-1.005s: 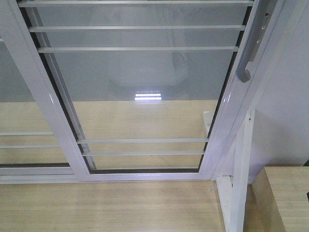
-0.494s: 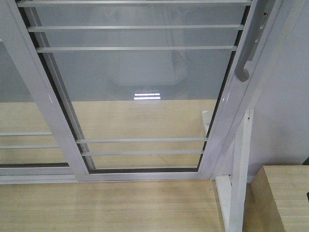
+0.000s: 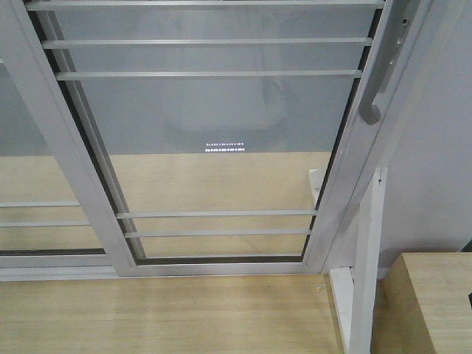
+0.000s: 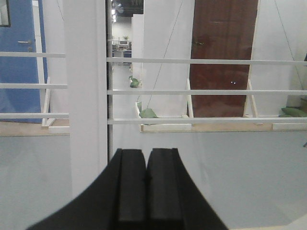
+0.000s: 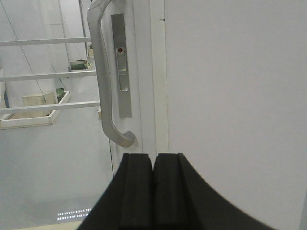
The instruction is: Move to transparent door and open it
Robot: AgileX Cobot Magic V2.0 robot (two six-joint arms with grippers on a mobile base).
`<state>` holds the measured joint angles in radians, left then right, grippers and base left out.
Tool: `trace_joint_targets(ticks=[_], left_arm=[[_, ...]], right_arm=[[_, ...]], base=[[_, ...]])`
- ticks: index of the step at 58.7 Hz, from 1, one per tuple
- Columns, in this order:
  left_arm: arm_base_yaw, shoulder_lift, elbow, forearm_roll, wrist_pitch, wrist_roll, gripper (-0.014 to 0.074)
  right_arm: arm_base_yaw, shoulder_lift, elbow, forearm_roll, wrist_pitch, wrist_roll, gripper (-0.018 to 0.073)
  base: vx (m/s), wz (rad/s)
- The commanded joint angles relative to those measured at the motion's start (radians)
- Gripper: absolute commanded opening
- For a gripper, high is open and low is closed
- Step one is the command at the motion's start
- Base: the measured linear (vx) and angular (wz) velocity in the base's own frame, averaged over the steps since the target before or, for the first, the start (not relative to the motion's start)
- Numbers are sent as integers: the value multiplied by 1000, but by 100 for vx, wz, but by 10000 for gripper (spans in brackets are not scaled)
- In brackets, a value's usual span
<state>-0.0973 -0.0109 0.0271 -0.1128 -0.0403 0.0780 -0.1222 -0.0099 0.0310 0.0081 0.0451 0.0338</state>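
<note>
The transparent door point(image 3: 221, 118) is a clear glass panel in a glossy white frame with thin white bars; it fills the front view. Its curved silver-grey handle point(image 3: 380, 74) sits on the right stile. In the right wrist view the handle point(image 5: 103, 76) is straight ahead and slightly left of my right gripper point(image 5: 153, 155), which is shut and empty, a short way off the door. My left gripper point(image 4: 146, 151) is shut and empty, facing the glass point(image 4: 201, 86) beside a white stile point(image 4: 86, 96).
A second white-framed glass panel point(image 3: 29, 147) without a handle overlaps at the left. A white wall point(image 3: 435, 147) stands right of the door, with a wooden box point(image 3: 431, 302) at its foot. Pale wooden flooring point(image 3: 162, 313) lies before the door's bottom rail.
The view has barely shifted; the door and handle sit almost where they were. The light reflection on the glass has dimmed.
</note>
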Motion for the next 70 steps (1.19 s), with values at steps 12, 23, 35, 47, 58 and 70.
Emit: trace_joint_targets(ticks=[12, 23, 35, 47, 58, 70], left_arm=[[-2, -13, 24, -3, -111, -7, -6], [-2, -13, 20, -4, -209, -10, -6], [-3, -11, -160, 2, -184, -49, -6], [-3, 129, -465, 24, -24, -32, -6], [-3, 395, -619, 24, 12, -32, -6], [-3, 638, -617, 23, 23, -33, -6]], right_arm=[[-4, -7, 13, -8, -113, -7, -5], [-4, -7, 9, -8, -222, -7, -5], [-1, -3, -150, -8, -132, 43, -5], [-1, 144, -509, -15, 48, 2, -5], [-1, 391, -619, -15, 44, -172, -5], [-1, 642, -615, 3, 34, -163, -3]], base=[[0, 0], [0, 0], [0, 0], [0, 0], [0, 0], [0, 0]])
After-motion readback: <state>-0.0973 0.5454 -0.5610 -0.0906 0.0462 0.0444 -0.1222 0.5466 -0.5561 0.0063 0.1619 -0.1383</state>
